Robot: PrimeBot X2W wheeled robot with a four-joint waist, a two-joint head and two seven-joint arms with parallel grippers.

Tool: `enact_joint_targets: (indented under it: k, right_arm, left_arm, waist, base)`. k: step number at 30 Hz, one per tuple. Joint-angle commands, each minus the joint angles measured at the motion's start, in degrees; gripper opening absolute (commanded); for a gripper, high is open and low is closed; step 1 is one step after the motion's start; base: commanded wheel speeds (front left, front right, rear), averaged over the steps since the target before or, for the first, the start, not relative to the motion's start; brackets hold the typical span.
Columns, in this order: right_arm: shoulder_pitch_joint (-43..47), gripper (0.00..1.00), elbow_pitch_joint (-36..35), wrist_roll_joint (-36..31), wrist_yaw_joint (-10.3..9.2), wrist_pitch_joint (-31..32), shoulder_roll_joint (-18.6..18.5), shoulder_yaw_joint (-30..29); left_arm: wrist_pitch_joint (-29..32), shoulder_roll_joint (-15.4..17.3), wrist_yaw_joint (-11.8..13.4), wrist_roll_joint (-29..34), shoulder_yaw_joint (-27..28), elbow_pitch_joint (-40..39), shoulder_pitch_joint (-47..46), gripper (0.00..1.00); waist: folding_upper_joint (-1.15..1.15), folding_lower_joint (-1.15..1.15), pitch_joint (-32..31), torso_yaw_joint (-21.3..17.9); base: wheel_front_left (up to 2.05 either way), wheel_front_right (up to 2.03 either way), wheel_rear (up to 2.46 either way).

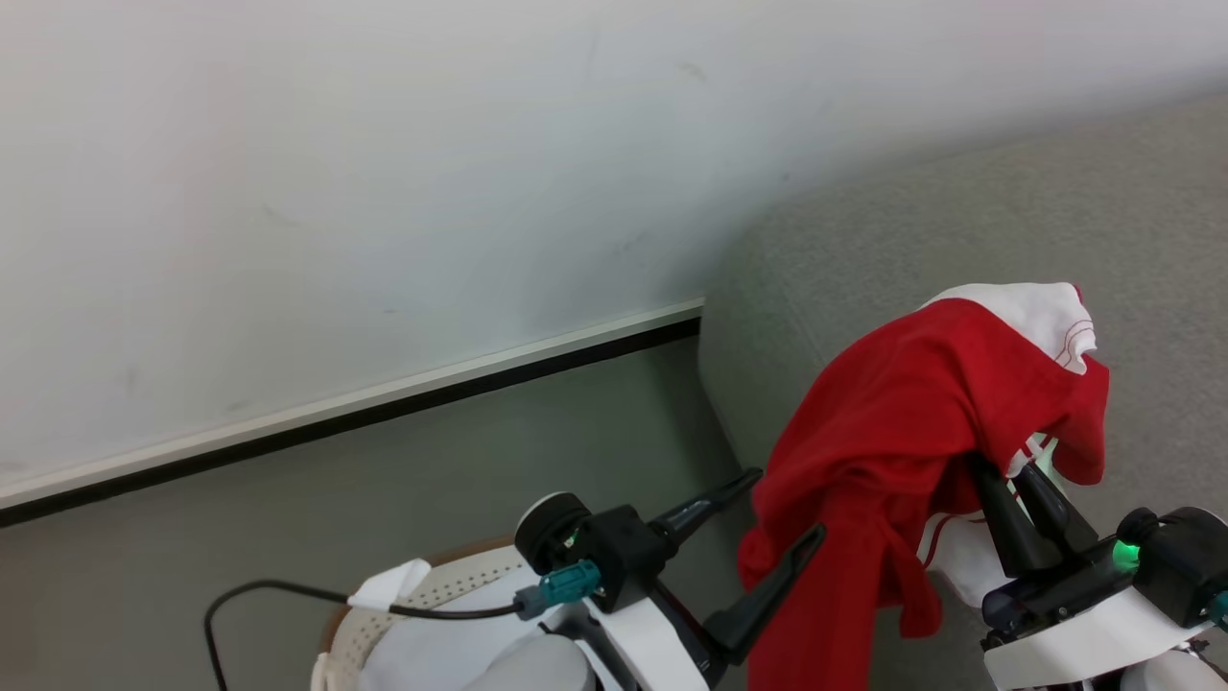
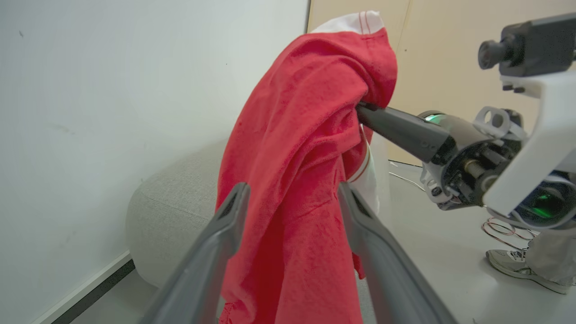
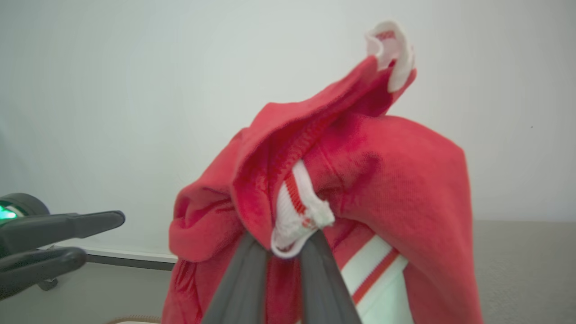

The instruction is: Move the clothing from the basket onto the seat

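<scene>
Head view: the bright red soft fabric garment (image 1: pixel 902 422) with white panels is out of the oval white perforated plastic laundry basket (image 1: pixel 451 581). It hangs bunched over the right gripper (image 1: pixel 1003 472), whose two dark fingers are pinched together on a fold. The load sits at the rounded end of the large light grey upholstered sofa (image 1: pixel 959 211), with its tail dropping outside the cushion edge. The left gripper (image 1: pixel 785 504) stands spread wide beside that tail, holding nothing. Recommended procedure: carry the right arm further over the sofa until the tail clears the edge, lower until fabric rests on the cushion, then part the fingers. Keep the left fingers out of the folds. Left wrist view: this adds the full hanging length of the cloth framed by the spread fingers; contact cannot be determined. It also shows a person's shoe (image 2: pixel 513 265) on the floor. Right wrist view: this alone shows the pinch itself, on a white, red-striped hem.
</scene>
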Motion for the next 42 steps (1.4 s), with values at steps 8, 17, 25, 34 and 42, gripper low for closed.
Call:
enact_joint_targets:
  k: [8,17,25,34,42]
  right_arm:
    - [1.9,0.0,-2.6,-0.6,-0.11,0.0,0.5,-1.8]
    - [-4.6,0.0,-3.7,-1.1,-0.12,0.0,0.3,-4.7]
    - [-17.0,0.0,-0.9,-0.9,-0.12,0.0,-2.2,-11.8]
    - [-29.5,0.0,5.3,-0.1,-0.12,0.6,-5.7,-26.8]
    - [-36.3,0.0,13.2,-1.2,-0.11,0.9,-9.3,-36.0]
  left_arm:
    - [0.0,-0.2,-0.1,0.8,-0.8,0.9,0.3,1.0]
    - [0.0,1.9,-0.1,1.3,-1.6,0.4,-2.3,1.0]
    - [0.1,6.7,0.0,2.2,-1.9,-3.1,-6.7,1.0]
    - [0.4,11.6,0.0,6.6,-3.1,-8.5,-12.0,1.0]
    - [0.3,13.1,0.0,7.6,-3.1,-9.8,-13.6,1.0]
  waist:
    - [0.0,0.0,1.4,-6.0]
    - [0.0,0.0,7.1,-4.7]
    - [0.0,0.0,18.6,-0.6]
    - [0.0,0.0,30.3,3.4]
    - [0.0,0.0,35.0,5.4]
  base:
    - [0.0,0.0,0.0]
    - [0.0,0.0,0.0]
    - [0.0,0.0,0.0]
    - [0.0,0.0,0.0]
    - [0.0,0.0,0.0]
